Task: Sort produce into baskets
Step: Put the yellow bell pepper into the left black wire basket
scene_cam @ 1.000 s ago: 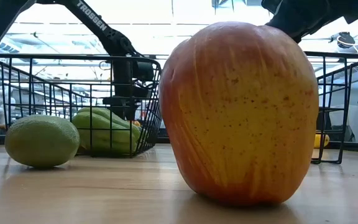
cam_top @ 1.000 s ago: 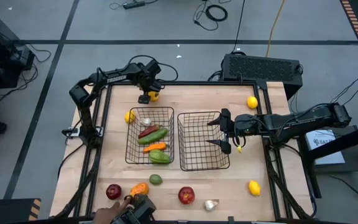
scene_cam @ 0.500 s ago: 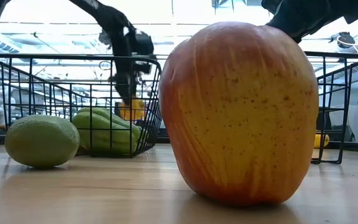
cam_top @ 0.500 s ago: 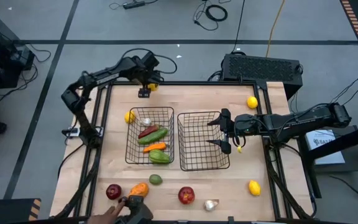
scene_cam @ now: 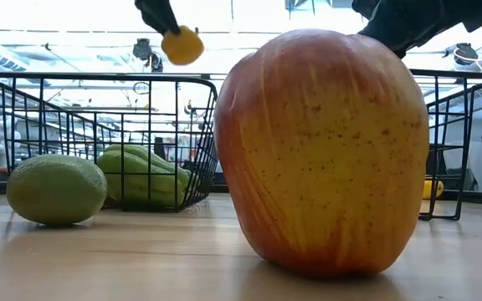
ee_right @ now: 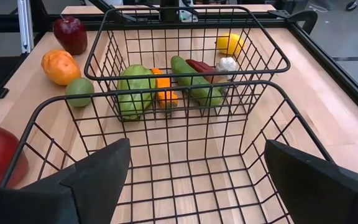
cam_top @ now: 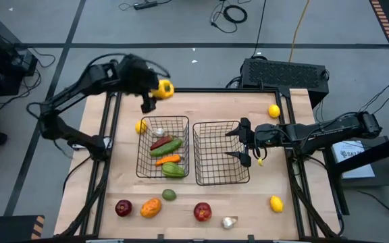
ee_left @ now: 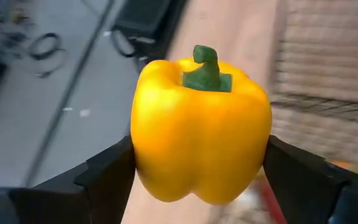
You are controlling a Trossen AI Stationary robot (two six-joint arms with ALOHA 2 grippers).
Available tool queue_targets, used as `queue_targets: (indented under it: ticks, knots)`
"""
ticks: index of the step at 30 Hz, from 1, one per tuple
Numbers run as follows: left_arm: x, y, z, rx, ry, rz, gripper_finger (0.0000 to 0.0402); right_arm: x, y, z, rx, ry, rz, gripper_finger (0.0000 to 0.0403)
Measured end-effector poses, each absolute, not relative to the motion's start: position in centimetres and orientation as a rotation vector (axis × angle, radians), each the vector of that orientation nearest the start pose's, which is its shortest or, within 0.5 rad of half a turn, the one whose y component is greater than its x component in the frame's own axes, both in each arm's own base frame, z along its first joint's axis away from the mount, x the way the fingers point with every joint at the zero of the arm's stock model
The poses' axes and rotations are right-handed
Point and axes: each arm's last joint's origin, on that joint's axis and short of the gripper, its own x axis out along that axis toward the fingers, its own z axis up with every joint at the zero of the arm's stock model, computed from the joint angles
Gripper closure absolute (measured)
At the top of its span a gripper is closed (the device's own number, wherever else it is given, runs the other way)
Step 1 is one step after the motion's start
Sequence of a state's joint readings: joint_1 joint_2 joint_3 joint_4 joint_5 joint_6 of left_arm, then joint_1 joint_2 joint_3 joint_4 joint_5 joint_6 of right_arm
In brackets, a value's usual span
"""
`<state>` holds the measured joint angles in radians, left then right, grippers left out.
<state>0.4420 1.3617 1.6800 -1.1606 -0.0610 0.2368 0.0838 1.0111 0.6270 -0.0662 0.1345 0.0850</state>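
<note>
Wooden table (cam_top: 208, 196) held loose produce along its near edge | left basket (cam_top: 162, 147) had vegetables; right basket (cam_top: 220, 152) bare | right gripper (cam_top: 243, 142) spread beside it | left gripper (cam_top: 152, 94) grasped yellow pepper (cam_top: 163, 88) above far edge.

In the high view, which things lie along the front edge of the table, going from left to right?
Dark red apple → orange mango → lime → red apple → garlic bulb → lemon.
</note>
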Motion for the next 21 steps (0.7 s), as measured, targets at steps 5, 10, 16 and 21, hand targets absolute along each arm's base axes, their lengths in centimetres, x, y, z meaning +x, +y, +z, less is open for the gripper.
queue_targets:
  ticks: [5, 10, 16, 21]
  knots:
    - [22.8, 6.6, 42.4, -0.055, 0.866, 0.295, 0.0079, 21.6, 1.4, 24.9, 0.039, 0.445, -0.07, 0.0042]
    - [24.9, 2.8, 41.0, -0.072, 0.893, 0.261, 0.0079, 21.6, 1.5, 24.9, 0.048, 0.445, -0.069, 0.0042]
    - [26.1, -0.3, 35.0, 0.019, 0.981, 0.353, 0.0079, 21.6, 1.5, 24.8, 0.066, 0.45, -0.072, 0.0042]
    - [27.5, -0.8, 30.6, 0.059, 0.868, 0.436, 0.0079, 21.6, 1.5, 24.9, 0.067, 0.449, -0.073, 0.0042]
